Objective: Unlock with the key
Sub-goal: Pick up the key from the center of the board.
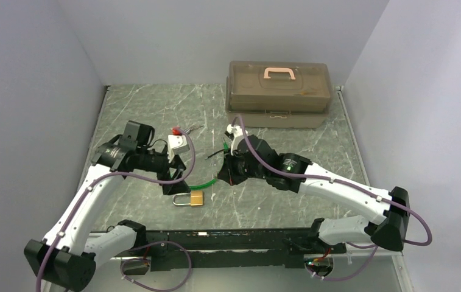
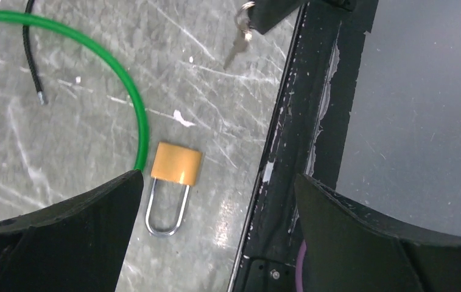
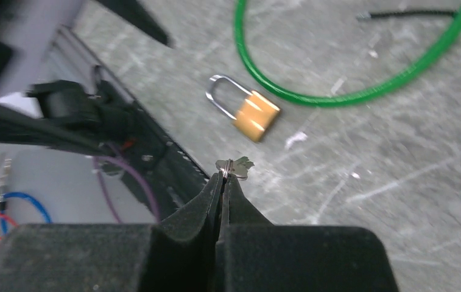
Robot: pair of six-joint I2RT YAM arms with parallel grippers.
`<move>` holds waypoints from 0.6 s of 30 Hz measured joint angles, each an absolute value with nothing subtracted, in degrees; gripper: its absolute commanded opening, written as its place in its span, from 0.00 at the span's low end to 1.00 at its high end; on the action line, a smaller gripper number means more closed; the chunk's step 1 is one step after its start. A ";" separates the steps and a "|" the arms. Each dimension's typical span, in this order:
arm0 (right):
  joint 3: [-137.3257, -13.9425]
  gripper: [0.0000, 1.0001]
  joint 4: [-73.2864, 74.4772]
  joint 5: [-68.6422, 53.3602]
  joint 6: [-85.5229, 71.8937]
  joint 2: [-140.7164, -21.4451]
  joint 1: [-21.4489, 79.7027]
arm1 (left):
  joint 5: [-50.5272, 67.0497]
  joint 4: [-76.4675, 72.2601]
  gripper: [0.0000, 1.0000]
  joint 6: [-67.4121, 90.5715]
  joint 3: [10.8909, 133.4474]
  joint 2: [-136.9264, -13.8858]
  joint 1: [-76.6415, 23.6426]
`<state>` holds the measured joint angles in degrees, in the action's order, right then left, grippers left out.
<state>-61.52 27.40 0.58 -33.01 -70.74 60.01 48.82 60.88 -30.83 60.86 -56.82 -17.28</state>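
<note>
Tabletop (image 1: pixel 148 109) walled on three sides: padlock (image 2: pixel 176 165) lies flat near the front rail (image 2: pixel 279 140), green cable (image 2: pixel 121 76) just beside. Left gripper (image 2: pixel 215 179) hangs wide open above it; right gripper (image 3: pixel 223 179) pinches the key (image 3: pixel 235 165) over bare surface nearby.

Grey marbled table (image 1: pixel 154 109): padlock (image 1: pixel 191 199), green cable (image 1: pixel 200 184), toolbox (image 1: pixel 278 94)

A green cable (image 1: pixel 202 184) curves just beyond the padlock (image 1: pixel 192 199); bare table (image 1: pixel 142 109) lies farther back, a box (image 1: pixel 278 91) far right.
</note>
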 measured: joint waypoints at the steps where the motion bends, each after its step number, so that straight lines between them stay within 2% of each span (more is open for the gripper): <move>1: -63.18 0.00 27.42 0.01 -33.01 -70.63 60.29 | 49.63 59.53 0.99 -30.59 60.75 -58.08 -18.20; 6: -68.88 0.00 27.33 -3.11 -33.19 -69.65 61.30 | 51.48 53.54 0.99 -30.35 59.64 -58.33 -20.34; 10: -70.70 0.00 26.02 -6.07 -33.67 -69.63 61.67 | 55.37 48.47 0.87 -30.33 58.76 -55.00 -20.62; 12: -70.78 0.00 24.95 -7.90 -34.11 -69.65 61.71 | 58.63 46.57 0.84 -30.28 58.46 -54.24 -20.62; 15: -71.44 0.00 24.14 -10.02 -34.72 -70.06 61.71 | 63.22 45.01 0.88 -30.48 57.34 -54.24 -20.62; 18: -72.69 0.00 22.68 -11.49 -35.20 -71.00 61.71 | 67.20 45.63 0.87 -32.32 56.60 -54.33 -20.62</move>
